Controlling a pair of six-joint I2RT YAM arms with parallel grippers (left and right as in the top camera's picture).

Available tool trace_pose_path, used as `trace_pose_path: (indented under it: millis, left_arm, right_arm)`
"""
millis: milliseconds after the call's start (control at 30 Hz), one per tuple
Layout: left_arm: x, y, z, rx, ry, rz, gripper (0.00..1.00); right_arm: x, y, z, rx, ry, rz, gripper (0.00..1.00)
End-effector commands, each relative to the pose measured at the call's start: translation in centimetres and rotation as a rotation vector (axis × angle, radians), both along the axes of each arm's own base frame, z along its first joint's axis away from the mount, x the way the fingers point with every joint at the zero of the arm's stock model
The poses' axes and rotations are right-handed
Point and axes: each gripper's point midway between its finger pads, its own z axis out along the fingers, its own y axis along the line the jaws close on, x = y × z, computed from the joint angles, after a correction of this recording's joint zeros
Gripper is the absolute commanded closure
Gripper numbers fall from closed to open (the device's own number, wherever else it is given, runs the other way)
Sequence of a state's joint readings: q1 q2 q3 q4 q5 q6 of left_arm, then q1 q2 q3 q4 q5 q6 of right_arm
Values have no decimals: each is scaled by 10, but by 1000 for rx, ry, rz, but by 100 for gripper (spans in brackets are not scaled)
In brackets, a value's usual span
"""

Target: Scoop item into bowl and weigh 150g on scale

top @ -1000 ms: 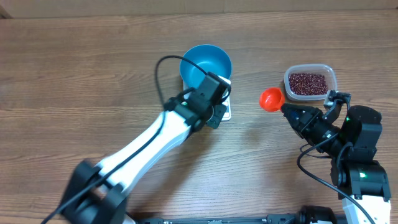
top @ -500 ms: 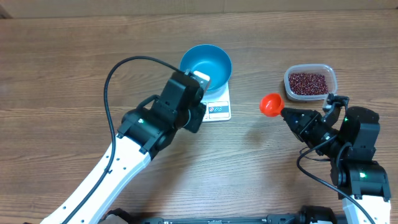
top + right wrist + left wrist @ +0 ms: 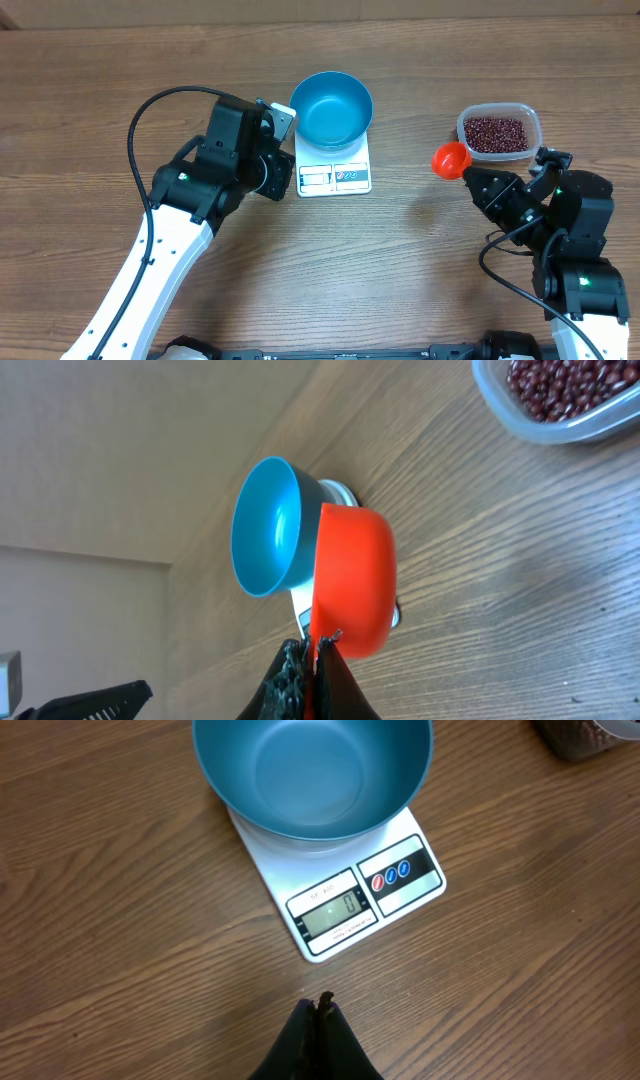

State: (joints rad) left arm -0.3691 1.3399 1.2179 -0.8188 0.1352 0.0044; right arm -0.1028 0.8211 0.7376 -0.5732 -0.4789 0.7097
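One heap of small dark red beans (image 3: 495,133) lies in one clear plastic tub (image 3: 533,118) at the far right of the wooden table (image 3: 100,80). One orange scoop (image 3: 450,160) hangs just left of the tub's near corner, apart from the beans. The right gripper (image 3: 313,645) has its fingers pinched tight on the scoop's handle. In the right wrist view, the orange cup sits right past the fingertips.

One blue bowl (image 3: 331,108) stands near the middle of the table, on the far part of one white scale (image 3: 333,178). The scale's near edge sticks out from under the bowl. That edge carries one display window showing a zero, and beside it three round buttons, one red and two blue.

The left gripper (image 3: 320,1008) hovers by the scale's near left corner, its two fingers pressed together with nothing between them. In the left wrist view, the closed tips hang over bare wood just short of the display edge.

There are two arms, one on each side. The bowl and scale sit between them, well apart from the tub.
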Motion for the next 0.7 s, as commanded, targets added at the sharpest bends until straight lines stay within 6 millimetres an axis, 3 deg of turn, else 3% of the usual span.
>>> trace_pose_path:
  millis: [0,267,667]
  left_arm:
    - [-3,-5,4,-21,-7,-43,96]
    - [-13,-2,-3,-6,49,-38,96]
    - [-26,3,-12,-36,148,60,96]
  right_arm:
    - [6,-5,28,-41,-80,-11,96]
    - [-3,-20,27,-120,-19,-70,96]
    - [-9,-20,28,-139,2,-57,96]
